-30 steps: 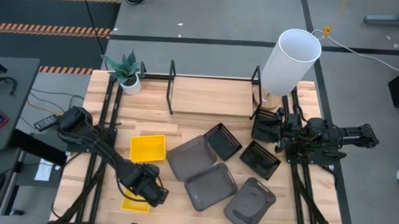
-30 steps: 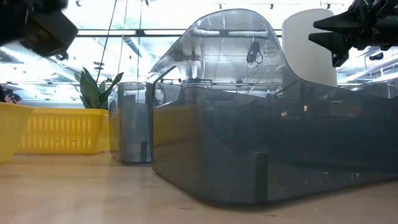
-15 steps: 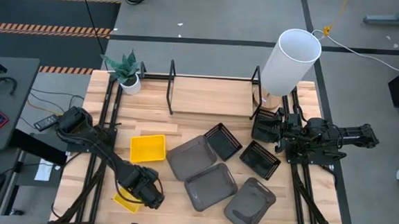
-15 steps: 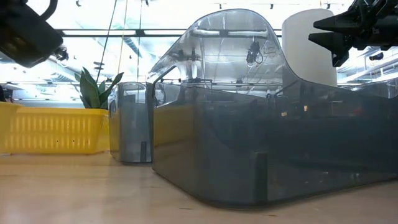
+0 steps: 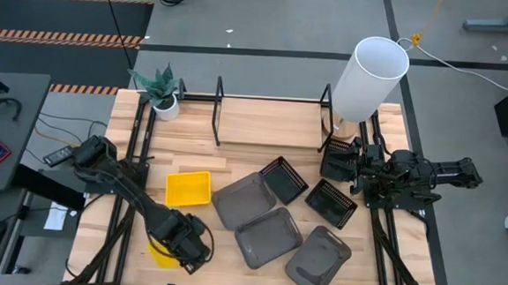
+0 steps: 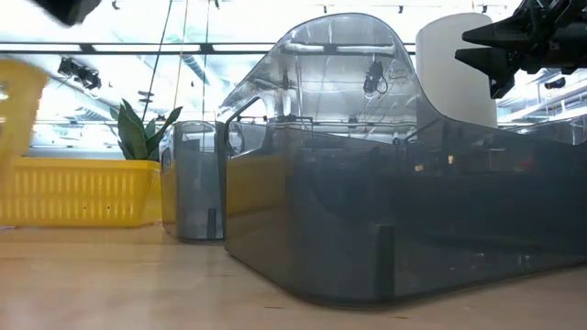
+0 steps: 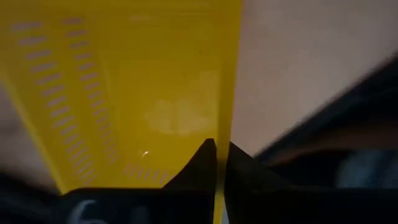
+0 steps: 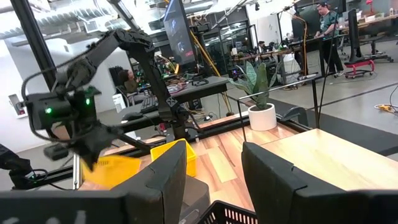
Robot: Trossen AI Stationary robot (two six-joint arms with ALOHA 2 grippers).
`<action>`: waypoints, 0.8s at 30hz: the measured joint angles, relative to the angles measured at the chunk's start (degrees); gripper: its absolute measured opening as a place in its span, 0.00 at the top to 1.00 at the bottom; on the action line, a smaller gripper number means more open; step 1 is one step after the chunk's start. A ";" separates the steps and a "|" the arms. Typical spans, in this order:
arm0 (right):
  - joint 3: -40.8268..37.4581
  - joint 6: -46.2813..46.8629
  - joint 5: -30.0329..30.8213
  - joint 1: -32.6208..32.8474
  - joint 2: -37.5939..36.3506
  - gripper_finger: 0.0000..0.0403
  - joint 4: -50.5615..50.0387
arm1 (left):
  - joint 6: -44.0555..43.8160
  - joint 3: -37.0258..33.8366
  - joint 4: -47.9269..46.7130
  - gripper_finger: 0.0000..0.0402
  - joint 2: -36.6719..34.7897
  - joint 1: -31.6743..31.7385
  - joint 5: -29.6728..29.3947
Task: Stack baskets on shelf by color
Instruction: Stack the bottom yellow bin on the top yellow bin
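Observation:
My left gripper (image 5: pixel 186 247) is near the table's front left, shut on a yellow basket (image 5: pixel 161 253), which also shows in the low view (image 6: pixel 18 105) and the right wrist view (image 8: pixel 111 169). A second yellow basket (image 5: pixel 187 189) rests flat on the table. Three dark grey baskets (image 5: pixel 268 236) and two black mesh baskets (image 5: pixel 283 180) lie mid-table. The black wire shelf (image 5: pixel 218 114) stands at the far edge. My right gripper (image 8: pixel 214 168) waits open at the right, above a mesh basket (image 5: pixel 331 203). My left gripper pinches one side wall of the yellow basket at its rim (image 7: pixel 219 163), one finger inside the basket and one outside. The fingers come from above, pointing down. The basket hangs tilted below them, and in the low view it is off the table.
A tall white cylinder (image 5: pixel 370 74) stands at the far right corner beside the shelf, a potted plant (image 5: pixel 162 88) at the far left corner. Black mounting rails (image 5: pixel 132 179) run along both table sides. Bare wood lies between the shelf and the baskets.
My left gripper has shut on the yellow basket's side wall and risen. The basket, flat on the table a second ago, has tipped and come up off the wood, shifting slightly toward the table's left edge.

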 joint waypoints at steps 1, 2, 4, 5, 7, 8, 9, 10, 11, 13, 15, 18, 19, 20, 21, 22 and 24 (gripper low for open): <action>0.00 0.00 -0.01 -0.02 0.00 0.60 -0.01 | 1.08 1.66 -3.53 0.97 0.00 0.35 -1.09; 0.00 0.00 0.00 -0.01 0.00 0.60 -0.02 | 2.23 3.38 -7.00 0.97 0.00 0.74 -2.29; 0.00 0.00 0.00 -0.01 0.00 0.60 -0.02 | 5.06 6.41 -13.77 0.97 0.00 1.47 -4.80; 0.00 0.00 0.00 0.00 0.00 0.60 -0.02 | 6.65 7.86 -17.00 0.97 -0.02 1.87 -6.17; 0.00 0.00 -0.01 -0.01 0.00 0.60 -0.01 | 10.10 10.54 -21.84 0.97 -0.08 2.55 -9.02; 0.00 0.00 0.00 -0.01 0.01 0.60 -0.02 | 11.82 11.62 -23.73 0.97 -0.11 2.90 -10.53; 0.00 0.00 0.00 -0.02 0.01 0.60 -0.02 | 13.84 12.53 -25.32 0.97 -0.11 3.23 -12.32; 0.00 0.00 -0.01 -0.01 0.00 0.60 -0.02 | 15.85 13.20 -26.89 0.97 -0.11 3.47 -14.19; 0.00 0.00 0.00 -0.01 0.00 0.60 -0.02 | 18.18 13.56 -28.23 0.97 -0.11 3.74 -16.04; 0.00 0.00 0.00 -0.02 0.00 0.60 -0.02 | 22.93 13.55 -29.30 0.97 -0.13 4.33 -19.93; 0.00 0.00 0.00 -0.02 0.01 0.60 -0.02 | 27.18 12.48 -29.29 0.97 -0.13 4.97 -22.88; 0.00 0.00 -0.02 -0.01 0.01 0.60 -0.02 | 32.29 9.03 -29.32 0.97 -0.13 6.31 -24.15; 0.00 0.00 0.00 -0.01 0.01 0.60 -0.02 | 33.54 7.66 -29.40 0.97 -0.13 6.69 -24.27; 0.00 0.00 0.00 -0.02 -0.01 0.60 -0.02 | 34.80 6.20 -29.49 0.97 -0.13 7.03 -24.45; 0.00 0.00 -0.02 -0.01 0.00 0.60 -0.01 | 35.65 4.94 -29.32 0.97 -0.11 7.30 -24.95; 0.00 0.00 0.00 -0.02 -0.01 0.60 -0.02 | 36.41 3.78 -29.15 0.97 -0.11 7.57 -25.71; 0.00 0.00 -0.01 -0.01 -0.01 0.60 -0.02 | 38.58 1.86 -28.47 0.97 -0.11 7.86 -26.87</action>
